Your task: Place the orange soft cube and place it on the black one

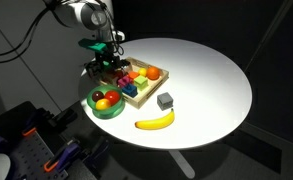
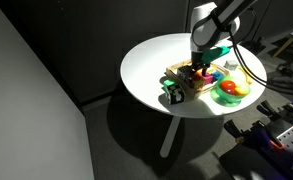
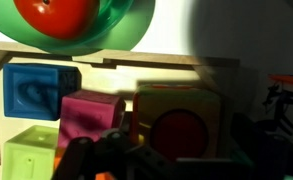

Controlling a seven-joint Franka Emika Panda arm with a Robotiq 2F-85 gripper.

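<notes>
Tool [image 1: 105, 66] hovers above wooden tray [image 1: 144, 96]; grip open and empty. Orange soft cube [image 3: 176, 125] likely light, squashy; pinch opposite flat sides.

Table [image 1: 211, 70]: tray [image 1: 154, 88] on it, blocks [image 1: 136, 78] inside. Bowl [image 1: 107, 108] just beside tray's near corner, fruit [image 1: 104, 98] in it. Loose cube [image 1: 165, 100] just before tray; banana [image 1: 155, 121] farther before it. My claw [image 1: 108, 66] over tray's one end.
</notes>
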